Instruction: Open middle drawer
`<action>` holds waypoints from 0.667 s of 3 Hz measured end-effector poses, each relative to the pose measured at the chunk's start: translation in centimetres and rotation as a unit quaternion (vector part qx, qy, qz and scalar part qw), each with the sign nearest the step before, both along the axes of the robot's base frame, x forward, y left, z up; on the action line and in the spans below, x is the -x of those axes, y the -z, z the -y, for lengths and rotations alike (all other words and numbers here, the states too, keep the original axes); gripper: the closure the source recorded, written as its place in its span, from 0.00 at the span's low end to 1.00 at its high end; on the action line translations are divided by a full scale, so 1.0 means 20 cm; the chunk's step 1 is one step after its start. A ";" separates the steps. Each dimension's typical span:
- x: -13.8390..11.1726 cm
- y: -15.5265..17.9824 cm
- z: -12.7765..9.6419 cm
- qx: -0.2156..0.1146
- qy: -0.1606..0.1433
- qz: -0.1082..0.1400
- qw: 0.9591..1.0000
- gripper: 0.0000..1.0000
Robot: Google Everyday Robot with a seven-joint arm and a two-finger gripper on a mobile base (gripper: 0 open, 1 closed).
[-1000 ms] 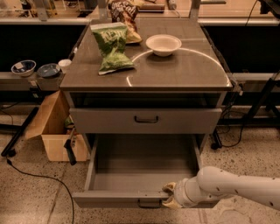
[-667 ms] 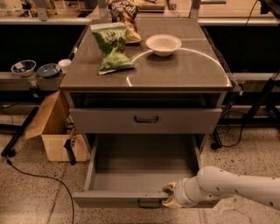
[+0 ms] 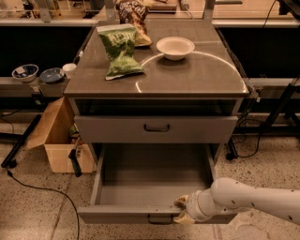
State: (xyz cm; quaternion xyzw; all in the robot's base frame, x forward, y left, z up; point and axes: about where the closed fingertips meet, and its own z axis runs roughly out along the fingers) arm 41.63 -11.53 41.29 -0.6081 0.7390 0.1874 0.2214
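The middle drawer [image 3: 154, 187] is a wide shallow grey drawer. It stands pulled far out of the cabinet and its inside is bare. Its small black bar handle [image 3: 160, 219] shows on the front panel at the bottom. My gripper [image 3: 182, 209], on a white arm that comes in from the right, is at the drawer's front edge, just right of the handle. Above it, another grey drawer [image 3: 157, 128] with a black handle sits nearly shut. Any drawer below the open one is hidden.
On the cabinet top [image 3: 197, 75] lie a green chip bag [image 3: 120, 50], a white bowl [image 3: 175, 48] and another snack bag [image 3: 133, 14]. A cardboard box [image 3: 58, 140] stands on the floor to the left. Bowls [image 3: 26, 72] sit on a left shelf. Cables run over the floor.
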 end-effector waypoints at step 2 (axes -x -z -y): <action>0.00 0.00 0.00 0.000 0.000 0.000 1.000 0.00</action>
